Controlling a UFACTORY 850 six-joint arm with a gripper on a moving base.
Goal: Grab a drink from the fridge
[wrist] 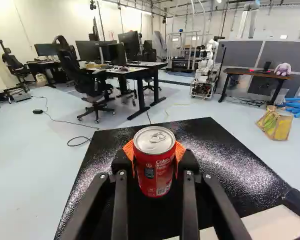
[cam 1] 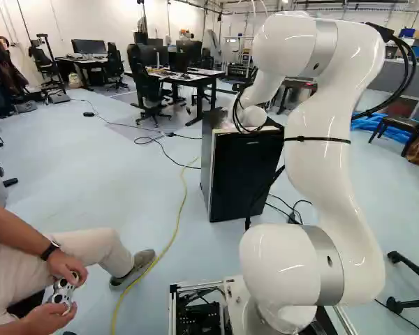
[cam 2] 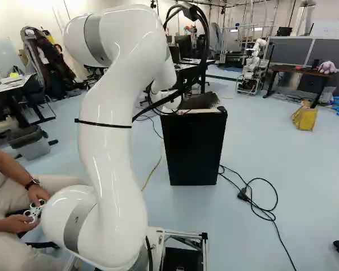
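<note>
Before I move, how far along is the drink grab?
The grip looks done: the gripper has the red can between its orange pads. In hand is that can, upright over the black top of the fridge. Likely left: carrying it away from there. I can't tell whether it is fully lifted.

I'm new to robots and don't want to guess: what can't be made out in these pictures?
- Inside of the fridge: its walls hide it, both base views.
- Red can between the fingers: behind the arm, both base views.
- Can's underside: faces away, wrist view.
</note>
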